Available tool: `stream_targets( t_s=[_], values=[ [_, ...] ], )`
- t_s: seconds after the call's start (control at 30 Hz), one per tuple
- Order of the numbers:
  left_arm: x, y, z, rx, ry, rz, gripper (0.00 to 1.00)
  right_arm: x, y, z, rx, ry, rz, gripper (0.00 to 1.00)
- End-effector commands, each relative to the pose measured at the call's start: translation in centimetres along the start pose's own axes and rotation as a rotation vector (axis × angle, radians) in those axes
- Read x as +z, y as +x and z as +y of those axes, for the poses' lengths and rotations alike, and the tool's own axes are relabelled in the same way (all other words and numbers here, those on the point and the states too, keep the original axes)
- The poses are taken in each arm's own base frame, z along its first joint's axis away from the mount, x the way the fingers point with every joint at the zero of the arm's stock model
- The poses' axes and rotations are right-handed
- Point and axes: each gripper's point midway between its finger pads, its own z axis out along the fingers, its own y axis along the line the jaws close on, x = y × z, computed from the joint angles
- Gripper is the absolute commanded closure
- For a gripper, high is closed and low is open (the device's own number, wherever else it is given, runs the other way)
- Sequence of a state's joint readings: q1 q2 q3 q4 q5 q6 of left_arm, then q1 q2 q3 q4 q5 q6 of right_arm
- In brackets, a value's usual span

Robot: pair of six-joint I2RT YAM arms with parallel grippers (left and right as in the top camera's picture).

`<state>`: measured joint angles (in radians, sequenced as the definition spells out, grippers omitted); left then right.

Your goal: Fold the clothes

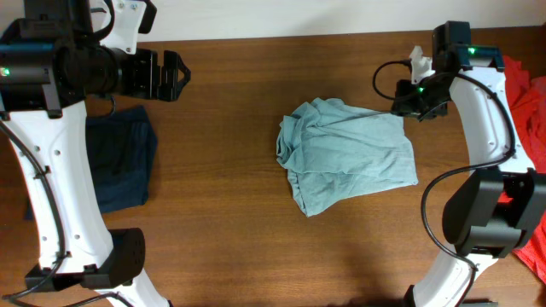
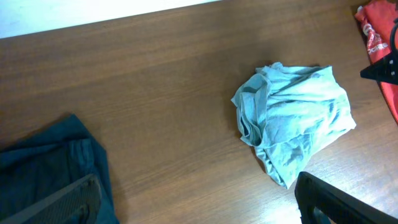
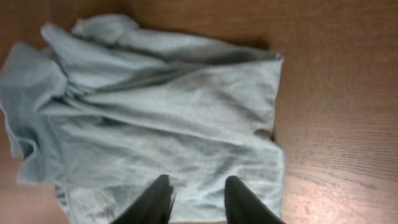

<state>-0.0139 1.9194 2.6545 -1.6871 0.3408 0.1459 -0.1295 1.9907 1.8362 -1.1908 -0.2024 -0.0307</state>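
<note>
Grey-blue T-shirt [image 1: 350, 158] lies bunched in the middle of the table [image 1: 239, 247]. Its left side is rumpled into ridges and its right side is flatter. Dark navy garment [image 1: 119, 166] lies well apart at the left edge, beneath the left arm. Red shirt [image 1: 529, 94] is at the right edge. Neither is in play.

Right gripper [image 3: 196, 202]: fingers parted, with nothing between them except the cloth below. It sits at the T-shirt's far right corner. The tips are well above the fabric. Left gripper [image 1: 179, 73]: jaws wide apart and empty, at the far left, well away from the T-shirt.

Judgement: the step in hand is taking that corner to spread the shirt flat before any fold.
- Come down on the hem edge itself, not the middle of the panel.
- Pinch a single layer. The cloth looks doubled there, so a deep bite risks lifting both layers.
- Pull outward and low, so the bundle unrolls and does not drag across the wood.
- Bring the left arm over to pin the rumpled side. One gripper alone will probably slide the whole heap.
</note>
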Motion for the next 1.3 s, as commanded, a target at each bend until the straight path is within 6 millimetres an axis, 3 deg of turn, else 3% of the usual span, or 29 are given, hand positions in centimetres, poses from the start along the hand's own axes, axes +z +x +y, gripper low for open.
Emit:
stream_targets(
  t_s=[0.0,0.23,0.33,0.53,0.63,0.8,0.9,0.93,1.0,1.07,1.17,1.2,1.27],
  values=[
    [-1.0,-0.1,-0.3,0.015,-0.001,-0.022,0.01,0.6,-0.2,-2.3,-0.032,-0.057,0.000,0.55],
    [-1.0,-0.1,-0.3,0.015,-0.001,-0.022,0.01,2.5,0.9,-6.3,0.056,-0.294,0.017,0.44],
    [-1.0,-0.1,-0.3,0.015,-0.001,-0.022,0.01,5.0,2.7,-7.8,0.103,-0.396,0.079,0.41],
    [-1.0,-0.1,-0.3,0.015,-0.001,-0.022,0.01,9.8,5.4,-6.6,0.072,-0.573,0.157,0.40],
    [-1.0,-0.1,-0.3,0.015,-0.001,-0.022,0.01,11.1,6.5,-6.1,0.075,-0.624,0.181,0.39],
    [-1.0,-0.1,-0.3,0.015,-0.001,-0.022,0.01,10.8,6.6,-4.0,0.086,-0.758,0.139,0.41],
    [-1.0,-0.1,-0.3,0.015,-0.001,-0.022,0.01,10.7,6.4,-3.2,0.077,-0.772,0.143,0.57],
    [-1.0,-0.1,-0.3,0.015,-0.001,-0.022,0.01,10.7,6.4,-3.1,0.075,-0.773,0.143,0.70],
    [-1.0,-0.1,-0.3,0.015,-0.001,-0.022,0.01,10.4,6.3,-3.1,0.082,-0.769,0.141,0.83],
    [-1.0,-0.1,-0.3,0.015,-0.001,-0.022,0.01,9.8,5.6,-4.3,0.133,-0.704,0.150,0.95],
    [-1.0,-0.1,-0.3,0.015,-0.001,-0.022,0.01,8.5,4.6,-6.7,0.180,-0.542,0.161,0.96],
    [-1.0,-0.1,-0.3,0.015,-0.001,-0.022,0.01,7.2,4.0,-7.7,0.204,-0.449,0.155,0.96],
    [-1.0,-0.1,-0.3,0.015,-0.001,-0.022,0.01,4.8,2.7,-8.0,0.204,-0.371,0.108,0.96]
  ],
)
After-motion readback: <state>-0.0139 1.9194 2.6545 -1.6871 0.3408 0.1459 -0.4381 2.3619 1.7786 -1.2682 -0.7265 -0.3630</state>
